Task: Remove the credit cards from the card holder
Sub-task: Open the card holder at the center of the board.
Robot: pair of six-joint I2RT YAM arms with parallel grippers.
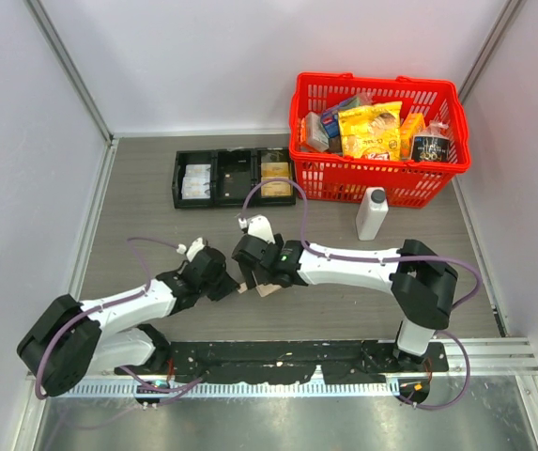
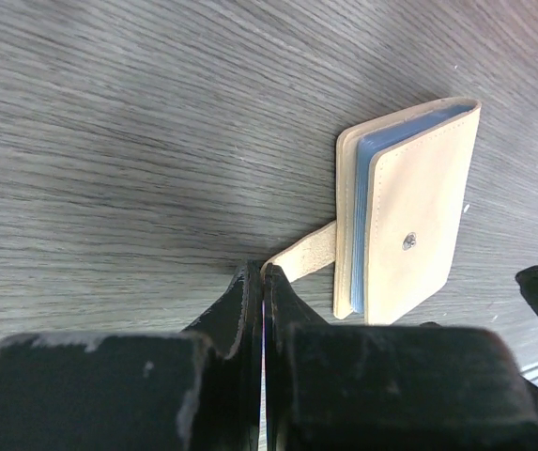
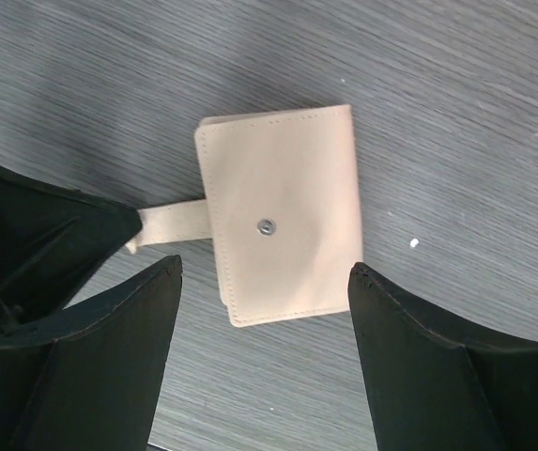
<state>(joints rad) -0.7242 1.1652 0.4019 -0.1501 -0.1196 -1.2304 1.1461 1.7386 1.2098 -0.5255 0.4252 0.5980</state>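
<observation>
Three plain white walls [image 1: 203, 56] close in a grey worktop [image 1: 137, 188] with a fine, matte wood grain running along it, and a metal rail edges its near side. At the back right stands a red plastic lattice basket [image 1: 381, 188] full of glossy packets. A white bottle [image 1: 372, 214] stands upright just in front of it, and a black three-compartment tray [image 1: 235, 178] lies to its left. Near the middle of the worktop, well apart from those, the card holder [image 3: 283, 221] lies flat between the two arms. It is a small, soft-cornered rectangle of tan, leather-like material with stitched edges and a small metal snap stud [image 3: 266, 225] in the centre of its top face. It is folded shut, and pale blue-grey shiny leaves [image 2: 361, 225] show as a stack along its open edge. Its narrow snap tab [image 3: 175, 224] sticks out sideways from one edge, unfastened. The left hand [image 2: 264, 277] is closed, its dark fingers pinching the end of that tab. The right hand [image 3: 265, 268] hangs over the holder with its black fingers spread wide, one on each side and apart from it.
</observation>
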